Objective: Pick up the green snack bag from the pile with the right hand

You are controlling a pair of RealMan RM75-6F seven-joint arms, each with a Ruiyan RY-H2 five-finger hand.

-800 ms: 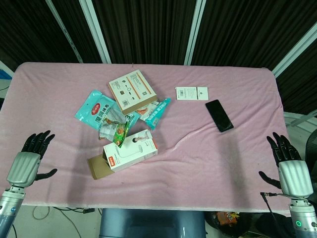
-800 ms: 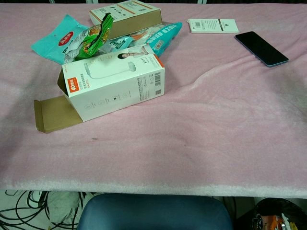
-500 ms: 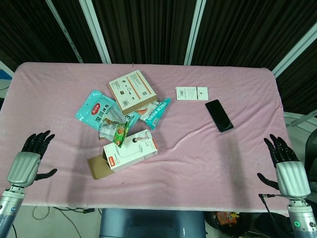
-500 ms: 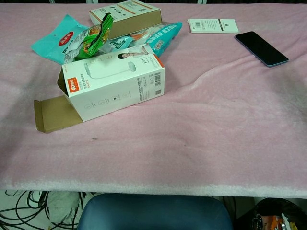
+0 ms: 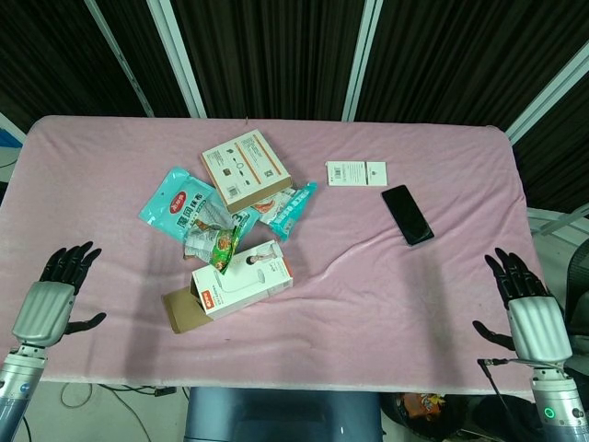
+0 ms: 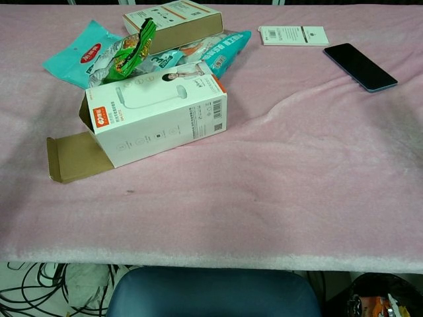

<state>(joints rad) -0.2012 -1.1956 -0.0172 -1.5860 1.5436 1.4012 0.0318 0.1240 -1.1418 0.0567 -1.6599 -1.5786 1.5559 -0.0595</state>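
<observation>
Head view — crinkly green snack bag [image 5: 224, 247] seemingly against glossy box; both hands' fingers spread, empty.

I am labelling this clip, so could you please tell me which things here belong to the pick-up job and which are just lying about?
For the job: green snack bag, right hand.

Lying about: white open box, orange-and-white box, teal snack bag, blue snack bag, black phone, small white card, left hand.

i see a black phone [image 5: 407, 215] on the pink cloth [image 5: 368, 285]; a white card [image 5: 356, 173] beside it; an open-flapped white box [image 5: 241, 281]; teal bags [image 5: 177, 203].
</observation>
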